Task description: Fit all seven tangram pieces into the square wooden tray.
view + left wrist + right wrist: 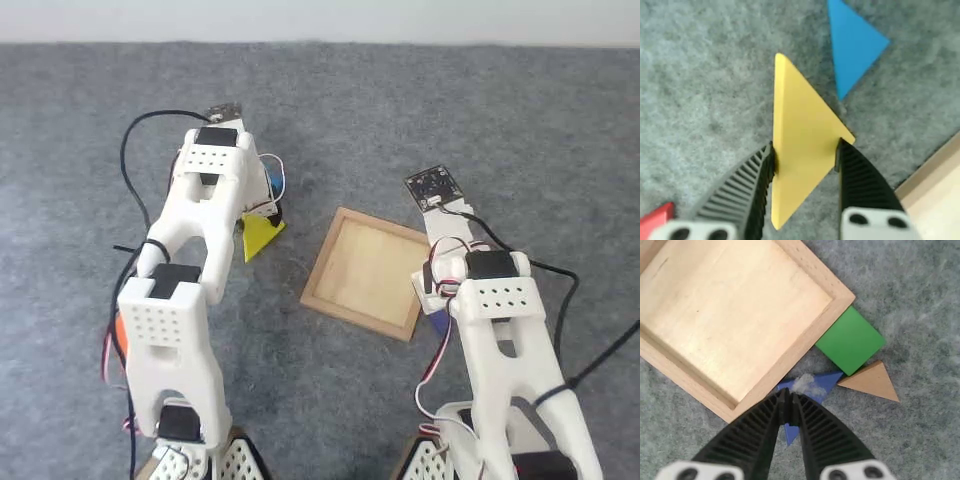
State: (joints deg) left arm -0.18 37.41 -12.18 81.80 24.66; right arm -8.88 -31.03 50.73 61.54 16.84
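Left wrist view: left gripper (804,152) pinches the yellow triangle (795,115) (right gripper (786,399) fingers pressed together); next, probably carrying it into the tray (930,167).

Tray (356,319) mid-table, triangle (262,236) to its left — square piece (850,340) at right.

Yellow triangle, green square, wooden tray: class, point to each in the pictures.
yellow triangle (800,145), left wrist view, middle of its face
green square (850,341), right wrist view, centre of its top
wooden tray (792,351), right wrist view, on its rim

Left gripper (805,150) clamped on yellow triangle (801,125), right gripper (788,396) fingers (812,422) pressed together
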